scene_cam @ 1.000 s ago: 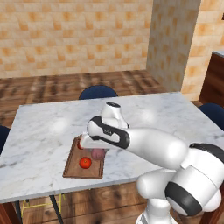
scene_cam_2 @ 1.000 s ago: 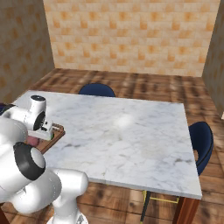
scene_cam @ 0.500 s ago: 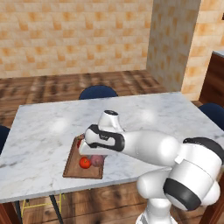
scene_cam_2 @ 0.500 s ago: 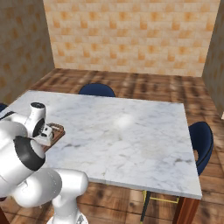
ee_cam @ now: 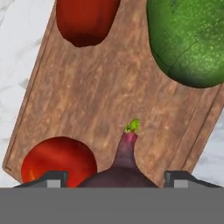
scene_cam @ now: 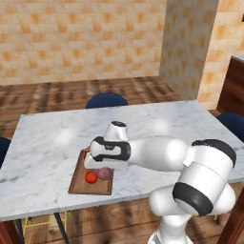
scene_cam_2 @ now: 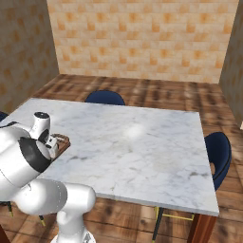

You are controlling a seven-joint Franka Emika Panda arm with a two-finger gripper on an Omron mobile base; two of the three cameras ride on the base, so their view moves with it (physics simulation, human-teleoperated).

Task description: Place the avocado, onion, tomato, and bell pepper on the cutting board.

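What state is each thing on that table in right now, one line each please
cutting board: flat on the marble table, carrying four items.
avocado: resting on the board.
onion: on the board, between the gripper fingertips.
two red items: on the board.
gripper: low over the onion; grip unclear.

The left base view looked forward and down from behind the arm's left side, taking in the whole marble table (scene_cam: 52,143) at middle range. The right base view faced the same table (scene_cam_2: 142,147) from behind the arm's right. These 2 views shared the cutting board (scene_cam: 78,183) (scene_cam_2: 63,140). The hand view sat very close above the board (ee_cam: 109,100), looking straight down along the jaws, with the onion (ee_cam: 124,168) between them.
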